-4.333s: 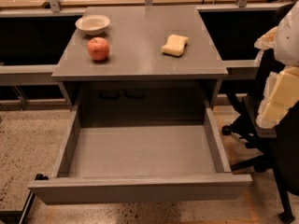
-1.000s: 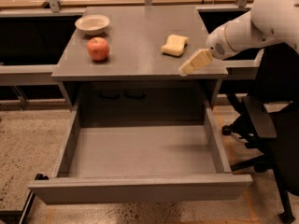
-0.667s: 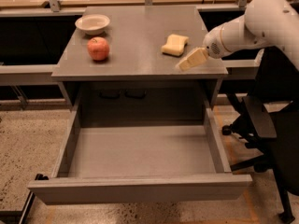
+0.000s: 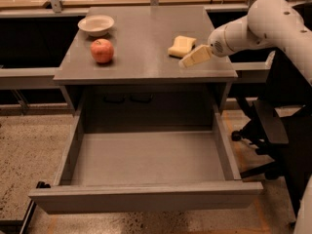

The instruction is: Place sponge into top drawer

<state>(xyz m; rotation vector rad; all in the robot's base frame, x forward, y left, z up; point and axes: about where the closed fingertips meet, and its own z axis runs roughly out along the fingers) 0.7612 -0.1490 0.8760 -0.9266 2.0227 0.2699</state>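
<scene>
Jaws nearer, beside pale-yellow sponge (image 4: pixel 182 46)

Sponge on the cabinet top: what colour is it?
Pale yellow sponge, clearest in the camera view; the gripper is close beside it.

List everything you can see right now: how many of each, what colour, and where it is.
sponge: one, pale yellow, right side of the cabinet top
apple: one, red, left side of the cabinet top
bowl: one, white, back left of the cabinet top
cabinet: one, grey, centre
top drawer: one, grey, pulled open below the cabinet top
chair: one, black, right of the cabinet
arm: one, white, reaching in from the right
gripper: one, pale yellow, over the cabinet top, just front-right of the sponge
</scene>
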